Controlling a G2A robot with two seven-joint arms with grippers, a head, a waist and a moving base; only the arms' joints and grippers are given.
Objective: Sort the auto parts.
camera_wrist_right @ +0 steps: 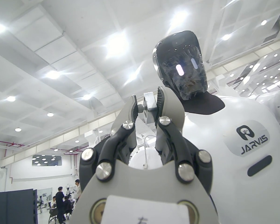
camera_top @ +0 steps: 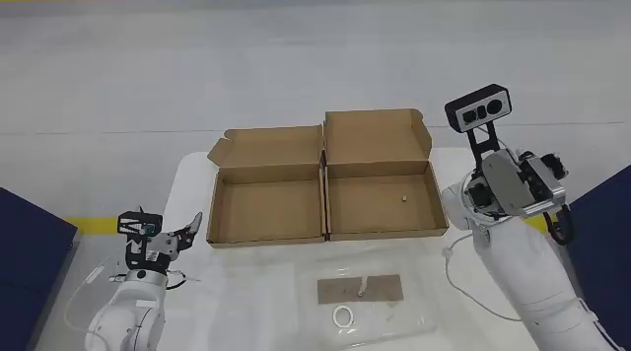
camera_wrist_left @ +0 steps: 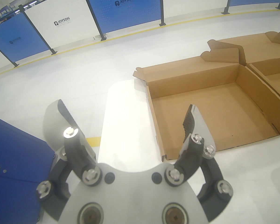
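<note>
Right gripper [camera_wrist_right: 146, 104]: you see it pointing upward, clamped on a small metal part [camera_wrist_right: 150, 112];
Left gripper [camera_wrist_left: 126, 107]: fingers spread wide, just beside the left box [camera_top: 266, 211];
Right box [camera_top: 383, 203]: one tiny part [camera_top: 405, 196] inside;
White ring [camera_top: 344, 315]: near the table [camera_top: 237, 272] front edge.

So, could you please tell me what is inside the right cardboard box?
One small pale part lies on the floor of the right cardboard box, towards its right wall. The strip of floor behind the near wall is hidden.
</note>
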